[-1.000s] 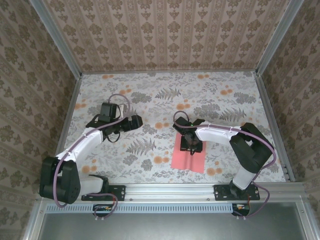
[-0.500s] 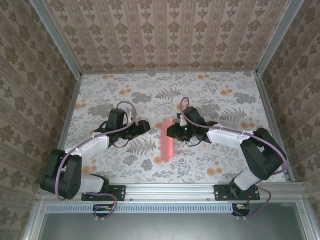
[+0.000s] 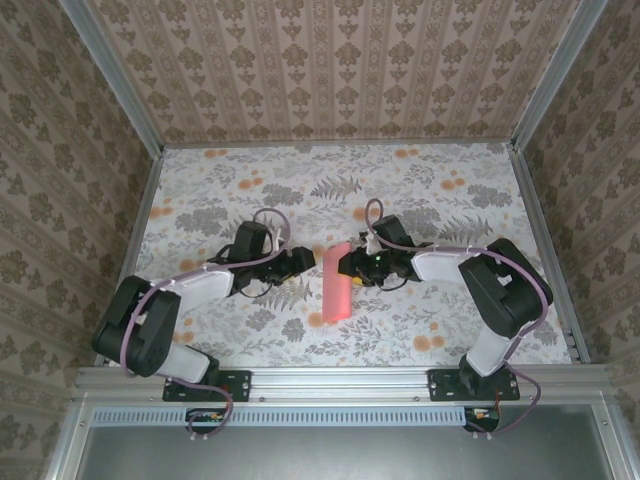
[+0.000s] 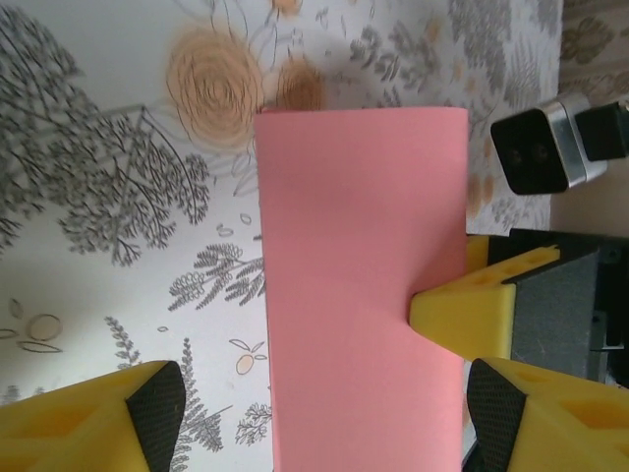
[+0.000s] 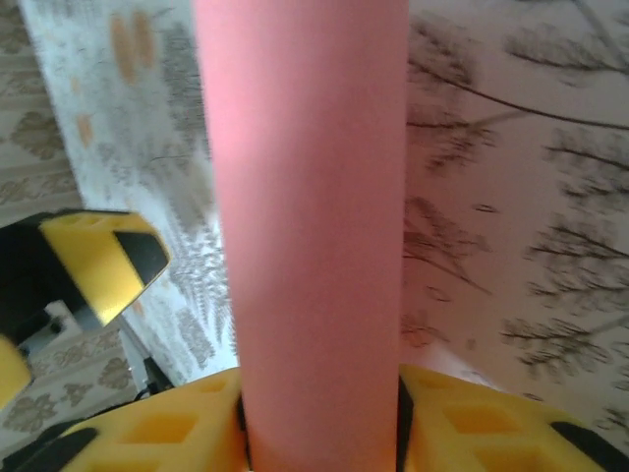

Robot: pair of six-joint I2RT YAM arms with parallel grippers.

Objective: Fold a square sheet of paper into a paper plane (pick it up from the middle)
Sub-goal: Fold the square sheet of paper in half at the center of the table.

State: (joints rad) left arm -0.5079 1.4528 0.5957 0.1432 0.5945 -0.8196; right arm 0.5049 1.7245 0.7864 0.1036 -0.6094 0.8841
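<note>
**Item:** square sheet of paper [image 3: 337, 285], salmon-pink, bowed loosely double with no sharp crease visible. It is held up between the two arms over the floral desk [image 3: 450, 190]. Whether its lower end touches the desk cannot be told.

**Right gripper** [image 3: 347, 266]: clamped on the sheet, with a yellow finger against each side in its wrist view.

**Left gripper** [image 3: 303, 262]: released. Its fingers [image 4: 147, 403] are spread wide and stop short of the sheet, touching neither face.

**Step, as judged:** taking a second hold so the first centre fold can be set; the task is at an early stage.

**Handling advice:** bring the left gripper in square to the sheet. Confirm the free edges match, then close gently near the bend. Thin paper will likely buckle or slip if tugged.
</note>
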